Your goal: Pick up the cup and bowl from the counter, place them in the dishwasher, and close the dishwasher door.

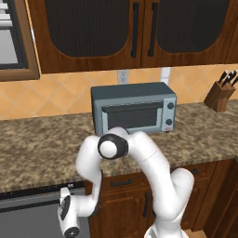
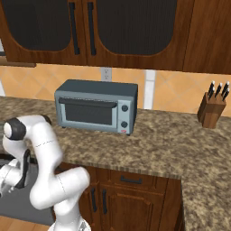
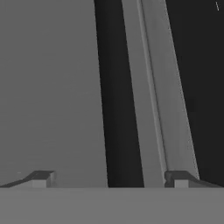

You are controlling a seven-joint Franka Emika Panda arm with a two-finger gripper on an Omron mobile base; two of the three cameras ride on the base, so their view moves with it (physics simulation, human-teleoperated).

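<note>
The arm folds down at the lower left of the left base view, its gripper [image 3: 109, 178] spread wide and holding nothing, close against the grey dishwasher door [image 1: 28, 211] with its dark top strip. The door appears upright or nearly so beneath the granite counter [image 1: 42, 148], which carries a toaster oven [image 1: 134, 108] and, at far right, a knife block [image 1: 219, 95]. With no cup or bowl on the counter, loading looks done; only closing seems left, if anything.
</note>
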